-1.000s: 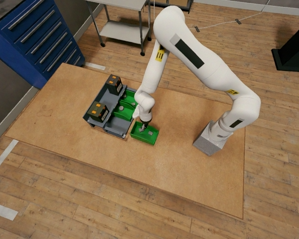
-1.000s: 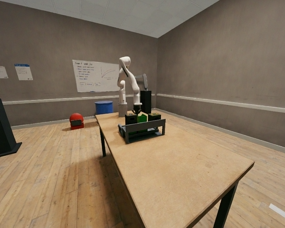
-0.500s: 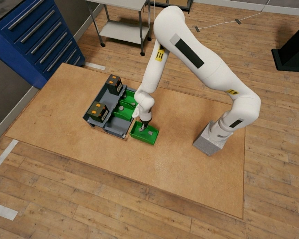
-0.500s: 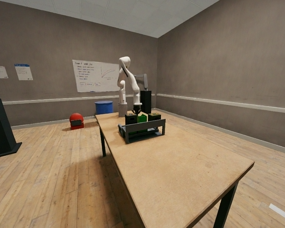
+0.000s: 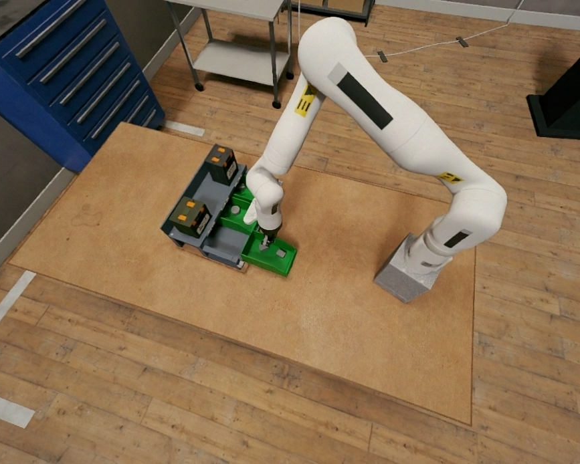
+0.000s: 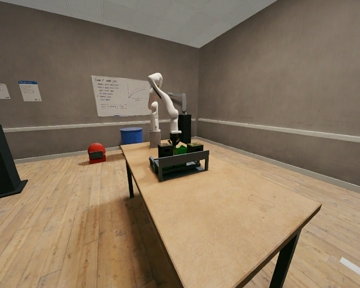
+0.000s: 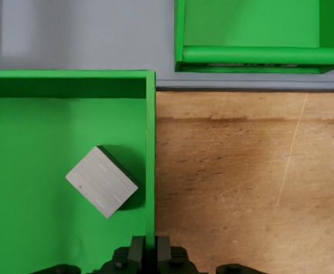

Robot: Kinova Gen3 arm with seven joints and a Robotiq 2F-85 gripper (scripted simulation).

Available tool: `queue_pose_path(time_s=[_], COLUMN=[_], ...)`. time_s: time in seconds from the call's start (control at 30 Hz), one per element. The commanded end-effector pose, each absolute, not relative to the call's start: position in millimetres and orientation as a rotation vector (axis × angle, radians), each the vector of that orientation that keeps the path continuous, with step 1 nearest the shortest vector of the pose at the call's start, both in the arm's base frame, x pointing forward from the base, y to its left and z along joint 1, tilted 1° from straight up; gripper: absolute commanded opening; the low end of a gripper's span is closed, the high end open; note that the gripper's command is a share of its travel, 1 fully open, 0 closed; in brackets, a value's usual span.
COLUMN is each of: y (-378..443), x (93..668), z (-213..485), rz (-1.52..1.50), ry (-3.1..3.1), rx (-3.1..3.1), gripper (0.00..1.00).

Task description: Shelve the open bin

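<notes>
Black two-finger gripper clamped on side wall of green open-topped rectangular bin, its end at the grey shelf's front. Walls looked thin, stiff; loose parts likely slid. Mid-wall hold seemed best.

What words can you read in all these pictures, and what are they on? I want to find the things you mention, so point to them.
"LENOVO"-like small print on a poster [image 6: 30, 91]: too blurred.
Whiteboard [image 6: 121, 96]: handwriting, too blurred.
Black boxes [image 5: 223, 164] [image 6: 165, 150]: labels too small.
No text reads clearly.
</notes>
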State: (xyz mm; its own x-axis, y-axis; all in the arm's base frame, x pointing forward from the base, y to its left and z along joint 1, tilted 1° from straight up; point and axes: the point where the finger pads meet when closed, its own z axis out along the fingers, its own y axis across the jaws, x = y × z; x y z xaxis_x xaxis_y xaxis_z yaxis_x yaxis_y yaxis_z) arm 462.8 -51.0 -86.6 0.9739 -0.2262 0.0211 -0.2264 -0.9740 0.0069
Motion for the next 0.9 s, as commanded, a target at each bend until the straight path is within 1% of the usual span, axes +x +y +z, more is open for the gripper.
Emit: queue_pose_path(time_s=[0.0,0.13,0.87], y=[-51.6,-53.6,-51.7], x=[465.2,471.6,465.8], z=[-85.6,-85.2,-85.0], rz=[0.035,0.036,0.036], ry=[-0.357,-0.358,-0.358], rx=[3.112,3.112,3.112], gripper=[0.10,0.10,0.10])
